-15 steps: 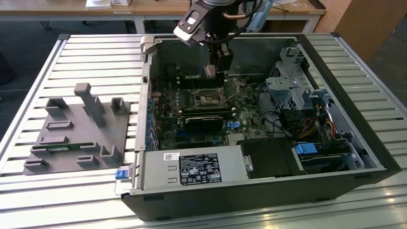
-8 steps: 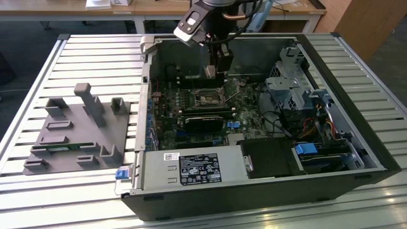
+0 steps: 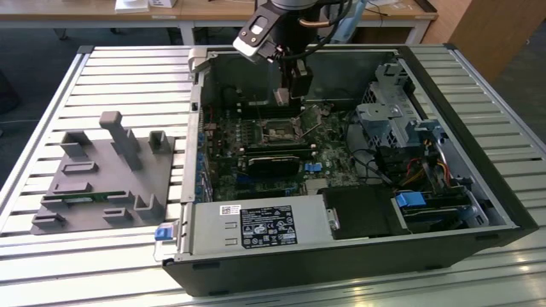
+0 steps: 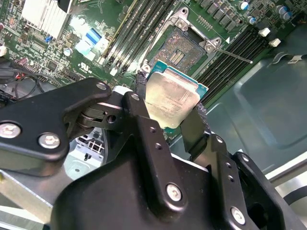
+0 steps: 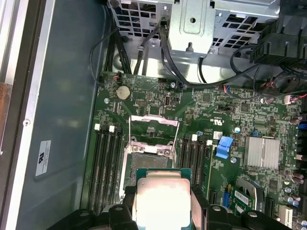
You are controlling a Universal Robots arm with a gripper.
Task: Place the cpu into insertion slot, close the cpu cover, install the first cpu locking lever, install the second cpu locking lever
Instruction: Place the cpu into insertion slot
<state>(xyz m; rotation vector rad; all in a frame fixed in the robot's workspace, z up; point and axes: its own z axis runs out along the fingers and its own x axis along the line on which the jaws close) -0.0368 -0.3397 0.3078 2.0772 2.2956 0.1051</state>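
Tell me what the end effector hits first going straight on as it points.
Probably the open insertion slot, with the cpu that the end effector grips touching first; depth is unclear, so alignment is uncertain.

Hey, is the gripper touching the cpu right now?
Touching. In the second wrist view the black fingers of the gripper press against opposite edges of the cpu, clamping it between them.

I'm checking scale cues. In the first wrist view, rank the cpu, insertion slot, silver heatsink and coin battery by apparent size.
1. cpu; nearness inflates it.
2. insertion slot and silver heatsink, too alike to rank; the cpu hides part of the slot.
3. coin battery.
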